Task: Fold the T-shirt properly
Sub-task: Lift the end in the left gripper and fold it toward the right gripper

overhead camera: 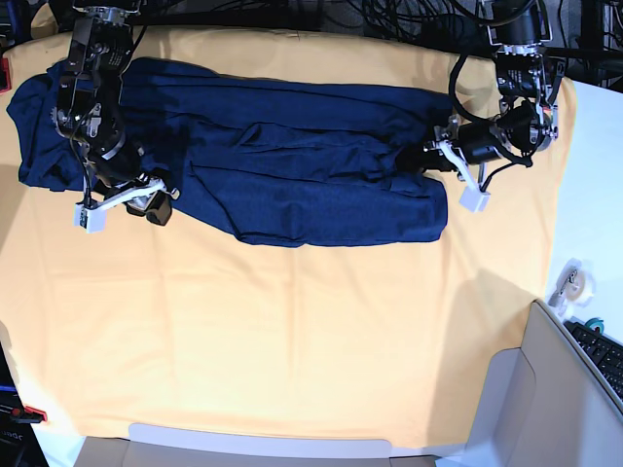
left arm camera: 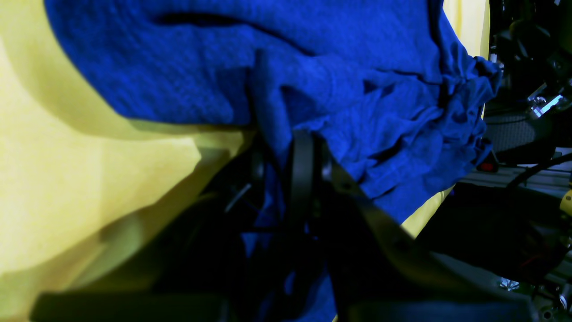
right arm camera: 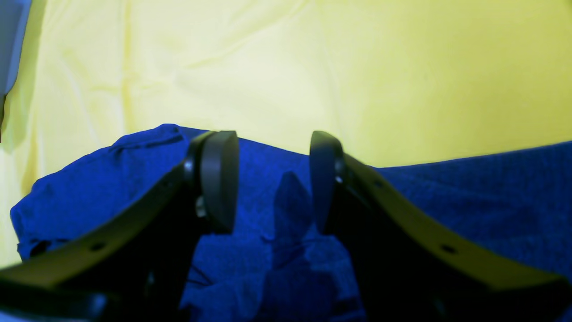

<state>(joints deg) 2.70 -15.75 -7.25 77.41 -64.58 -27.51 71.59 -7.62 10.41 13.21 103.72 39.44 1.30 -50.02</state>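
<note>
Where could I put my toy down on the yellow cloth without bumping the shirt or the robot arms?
The near half of the yellow cloth is bare, from the T-shirt's lower edge to the table's front edge. The far strip is crowded: the shirt stretches across it, with the left gripper at one end and the right gripper at the other.

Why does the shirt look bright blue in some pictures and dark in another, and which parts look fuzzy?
In both wrist views the T-shirt glows vivid blue; in the base view it looks dark navy. In the left wrist view the left gripper is a dark, blurry shape. In the right wrist view the right gripper casts a shadow on the shirt.
</note>
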